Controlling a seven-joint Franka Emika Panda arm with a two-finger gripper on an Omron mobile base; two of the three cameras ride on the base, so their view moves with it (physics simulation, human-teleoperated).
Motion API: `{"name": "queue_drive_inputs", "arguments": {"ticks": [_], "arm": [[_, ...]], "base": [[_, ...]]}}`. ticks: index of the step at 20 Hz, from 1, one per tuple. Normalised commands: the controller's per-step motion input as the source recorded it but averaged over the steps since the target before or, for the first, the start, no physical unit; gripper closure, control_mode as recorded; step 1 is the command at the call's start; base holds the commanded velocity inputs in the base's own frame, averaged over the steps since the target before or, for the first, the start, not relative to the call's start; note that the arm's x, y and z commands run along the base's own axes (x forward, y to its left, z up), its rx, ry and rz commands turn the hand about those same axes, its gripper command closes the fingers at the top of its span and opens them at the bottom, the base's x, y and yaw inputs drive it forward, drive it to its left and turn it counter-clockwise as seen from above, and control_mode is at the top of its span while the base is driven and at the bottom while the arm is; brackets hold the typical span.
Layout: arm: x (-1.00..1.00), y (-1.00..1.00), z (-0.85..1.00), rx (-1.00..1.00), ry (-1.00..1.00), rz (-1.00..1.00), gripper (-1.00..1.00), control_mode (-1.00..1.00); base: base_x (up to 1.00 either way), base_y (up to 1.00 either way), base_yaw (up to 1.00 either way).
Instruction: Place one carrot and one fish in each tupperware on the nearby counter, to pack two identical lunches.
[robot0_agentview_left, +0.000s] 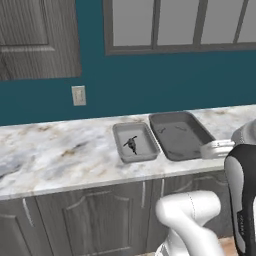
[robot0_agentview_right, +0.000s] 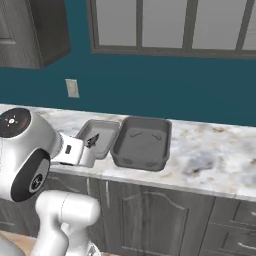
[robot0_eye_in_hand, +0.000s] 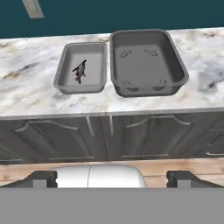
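Note:
Two grey tupperware trays stand side by side on the marbled counter (robot0_agentview_left: 60, 155). The small tupperware (robot0_agentview_left: 118, 142) (robot0_agentview_right: 107, 131) (robot0_eye_in_hand: 94, 65) holds a dark fish (robot0_agentview_left: 132, 144) (robot0_agentview_right: 92, 140) (robot0_eye_in_hand: 79, 71). To its right, the larger tupperware (robot0_agentview_left: 180, 135) (robot0_agentview_right: 142, 142) (robot0_eye_in_hand: 144, 65) is empty. No carrot is in view. My gripper (robot0_eye_in_hand: 113, 179) is open and holds nothing. It hangs in front of the counter's edge, back from both trays and facing them. Its fingertips (robot0_eye_in_hand: 41, 178) stand far apart at the bottom of the hand view.
Dark grey cabinet doors (robot0_eye_in_hand: 65, 140) run under the counter, with wooden floor (robot0_eye_in_hand: 26, 168) below. A wall outlet (robot0_agentview_left: 78, 95) sits on the teal wall left of the trays. A window (robot0_agentview_left: 180, 25) is above. Bare counter stretches left and right (robot0_agentview_right: 210, 155).

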Motion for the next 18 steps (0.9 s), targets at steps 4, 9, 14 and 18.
{"name": "queue_drive_inputs", "arguments": {"ticks": [4,9,14,18], "arm": [[0.00,0.00,0.00,0.00,0.00,0.00,-1.00,1.00],[0.00,0.00,0.00,0.00,0.00,0.00,-1.00,1.00],[0.00,0.00,0.00,0.00,0.00,0.00,-1.00,1.00],[0.00,0.00,0.00,0.00,0.00,0.00,-1.00,1.00]], "base": [[-0.79,0.00,0.00],[-0.58,-0.84,0.00],[-0.37,-1.00,0.00],[-0.29,-1.00,0.00]]}}
